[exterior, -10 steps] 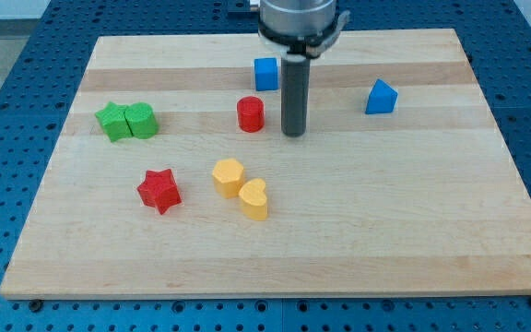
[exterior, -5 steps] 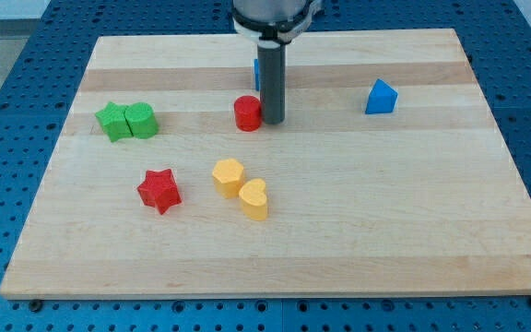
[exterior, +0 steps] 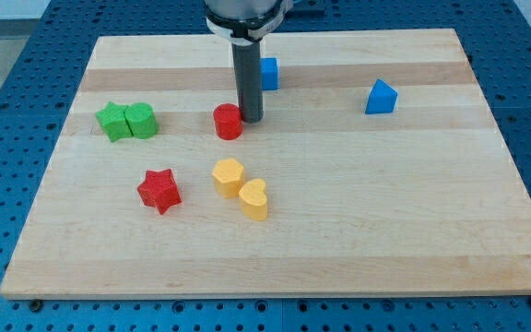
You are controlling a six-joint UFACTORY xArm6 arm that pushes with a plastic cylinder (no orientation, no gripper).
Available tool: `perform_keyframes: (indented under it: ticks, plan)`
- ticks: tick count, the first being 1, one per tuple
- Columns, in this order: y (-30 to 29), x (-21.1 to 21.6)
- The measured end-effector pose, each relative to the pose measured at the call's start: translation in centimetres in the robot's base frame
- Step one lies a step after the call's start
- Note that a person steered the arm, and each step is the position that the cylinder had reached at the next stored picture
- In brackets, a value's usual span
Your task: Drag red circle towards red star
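Observation:
The red circle (exterior: 228,122) lies on the wooden board, left of centre in the upper half. My tip (exterior: 250,119) stands right against its right side, touching it. The red star (exterior: 159,190) lies lower and to the left of the circle, about a hand's width away. The dark rod rises from the tip to the view's top edge.
A blue cube (exterior: 267,73) sits just behind the rod, partly hidden. A blue triangle block (exterior: 381,97) is at the right. Two green blocks (exterior: 126,121) sit side by side at the left. Two yellow blocks (exterior: 241,187) lie below the circle, right of the star.
My tip moved left, met the red circle's right side and pushed it a short way left and slightly down. The other blocks have not moved.

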State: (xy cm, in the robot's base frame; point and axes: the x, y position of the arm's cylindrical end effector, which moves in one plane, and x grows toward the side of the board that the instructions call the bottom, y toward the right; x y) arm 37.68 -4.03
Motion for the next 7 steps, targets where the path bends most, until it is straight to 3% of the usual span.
perform_keyframes:
  ticks: [5,7]
  plan:
    - [-7.2,0.5]
    - [-7.3,5.1]
